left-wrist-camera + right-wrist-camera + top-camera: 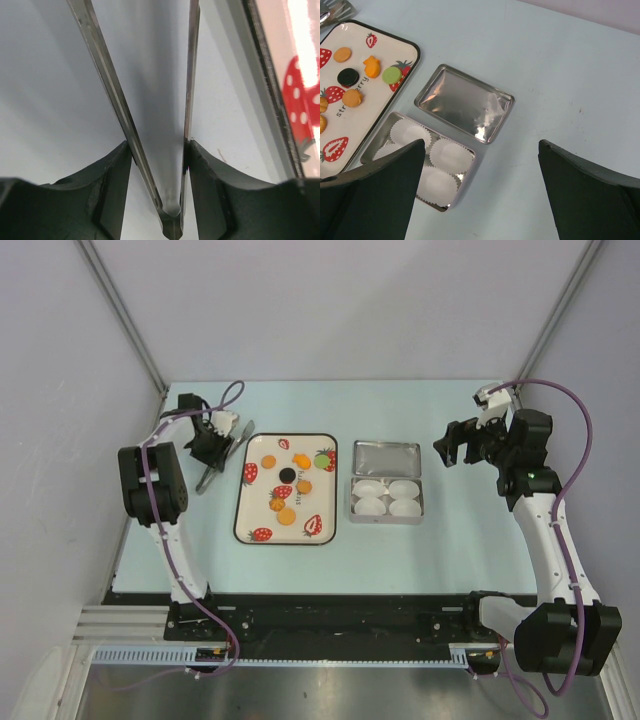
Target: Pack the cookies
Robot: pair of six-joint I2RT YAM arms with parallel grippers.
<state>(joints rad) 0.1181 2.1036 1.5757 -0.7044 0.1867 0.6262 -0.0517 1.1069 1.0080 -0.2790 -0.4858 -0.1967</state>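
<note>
**Item 1: left gripper** (157, 145). It sits low at the far left of the table. The jaws are drawn in on a pair of slim bright-metal tongs (107, 85). Each dark finger touches 1 blade just ahead of the joined end, and the blades stand splayed.

**Item 2: right gripper** (481, 147). Jaws are spread wide, holding and touching nothing. It hovers over the table to the right of the tin.

**Item 3: white rectangular tray with strawberry print and dark rim** (255, 502). It lies just right of the tongs.

**Item 4: cookies** (286, 518). I count 7 small flat pieces, all on the tray: 5 orange, 1 black and 1 green. None is packed yet.
- **Handling:** I judge them light, stiff and brittle, likely to crumble under a hard squeeze.
- **Where to take hold:** I would take each across its rim with the tong tips, gently. They lie flat on a smooth tray, so the tips may skid.

**Item 5: shallow silver rectangular tin** (386, 519). It sits near the tray's right side and holds 4 white fluted paper cups (371, 506), all empty.

**Item 6: flat silver lid** (386, 457). It lies just beyond the tin's far edge.
</note>
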